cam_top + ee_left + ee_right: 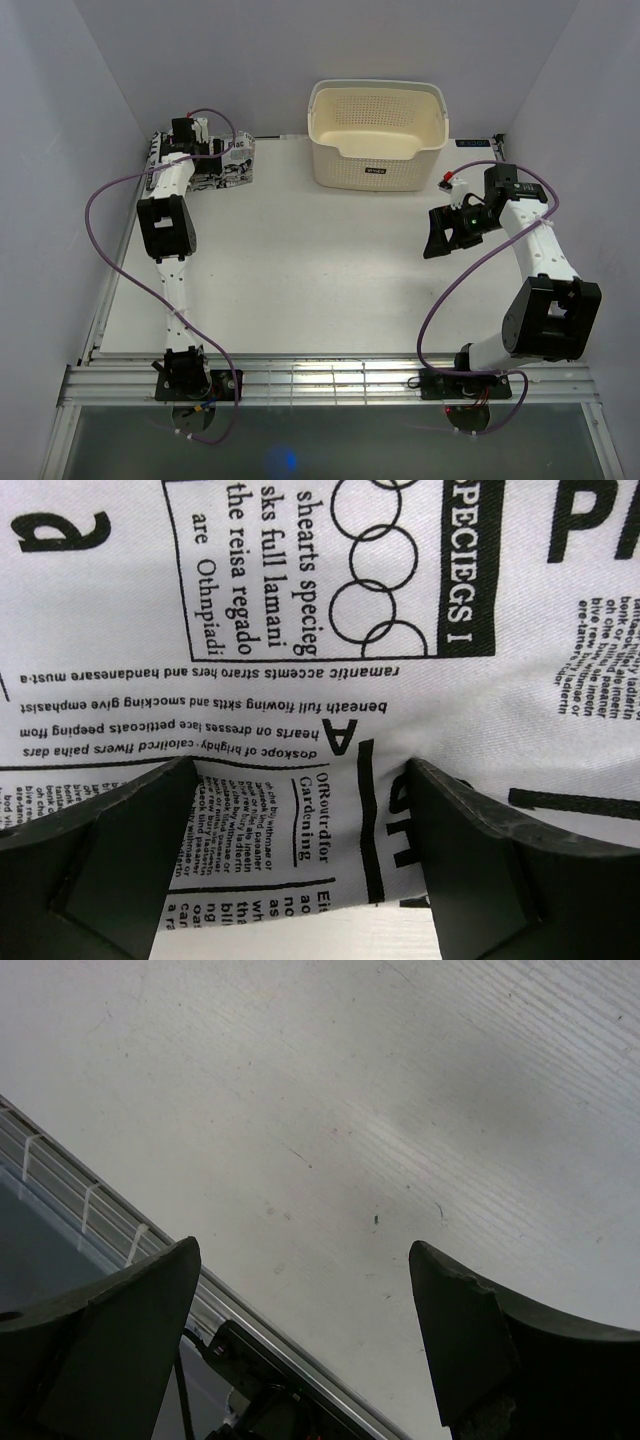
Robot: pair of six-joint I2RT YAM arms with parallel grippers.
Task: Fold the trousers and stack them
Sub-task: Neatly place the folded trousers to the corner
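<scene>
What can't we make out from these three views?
- Top external: left arm covers much of the trousers; number of folds unreadable.
- Left wrist: cloth fills most of the frame, all but its near edge cut off; whether the left gripper touches it is unclear.
- Top external: basket floor partly hidden by its near wall.
- Right wrist: table and metal rail behind the right gripper; no trousers.

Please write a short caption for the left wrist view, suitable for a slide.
Left gripper, jaws open, over the trousers, whose black newspaper print fills most of the view.

Top: overhead, whole table (300, 270). Left wrist: close on trousers (250, 600). Right wrist: oblique, table.
</scene>
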